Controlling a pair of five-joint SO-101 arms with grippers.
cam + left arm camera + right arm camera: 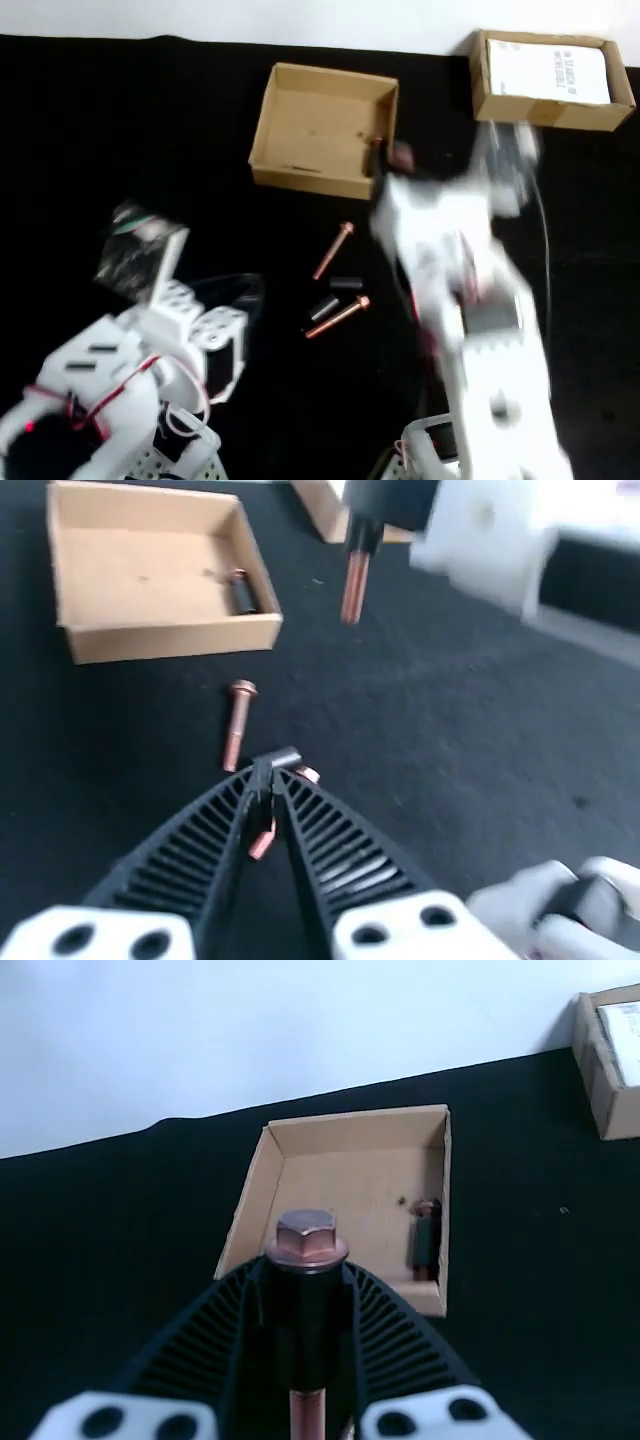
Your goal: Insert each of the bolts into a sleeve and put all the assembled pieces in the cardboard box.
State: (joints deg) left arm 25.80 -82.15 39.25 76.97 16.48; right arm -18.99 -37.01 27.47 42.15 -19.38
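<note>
Right gripper (302, 1280) is clamping a sleeve (300, 1335) with a bolt (305, 1238) through it, hanging just beside the box (252, 1205). Left gripper (268, 780) is holding its fingers together over a loose bolt (305, 774), well apart from the box. One joined piece (425, 1242) is lying inside the box.

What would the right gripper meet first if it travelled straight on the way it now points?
Most likely the cardboard box: the right gripper, shut on a sleeved bolt, aims at its open inside, probably the bare floor, though depth is unclear.
</note>
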